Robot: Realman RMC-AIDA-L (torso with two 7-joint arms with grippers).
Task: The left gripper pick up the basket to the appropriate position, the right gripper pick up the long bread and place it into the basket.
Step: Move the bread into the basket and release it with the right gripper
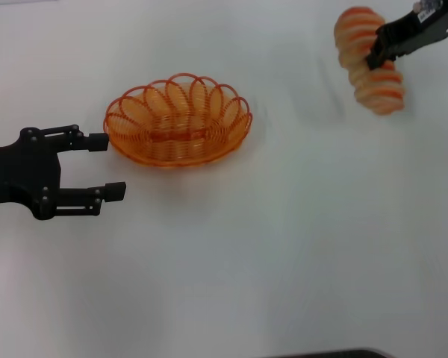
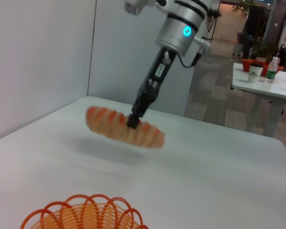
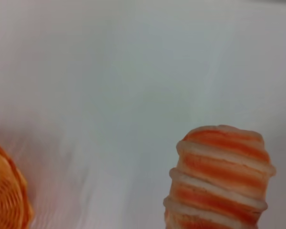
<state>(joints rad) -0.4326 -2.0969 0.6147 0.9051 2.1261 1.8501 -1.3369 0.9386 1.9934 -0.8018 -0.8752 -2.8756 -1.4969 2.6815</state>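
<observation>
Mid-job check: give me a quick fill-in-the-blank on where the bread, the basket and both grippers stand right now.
1. The long bread is held in the ____ gripper, lifted off the table.
2. The basket holds ____ loaves.
3. The left gripper, beside the basket, has its fingers ____.
4. The basket rests on the ____.

Missing words: right; no; open; table.

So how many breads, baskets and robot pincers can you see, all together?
Bread: 1, held up off the table by the right pincer.
Basket: 1, empty, on the table.
Pincers: 2, the left pincer open beside the basket.
Total: 4
</observation>
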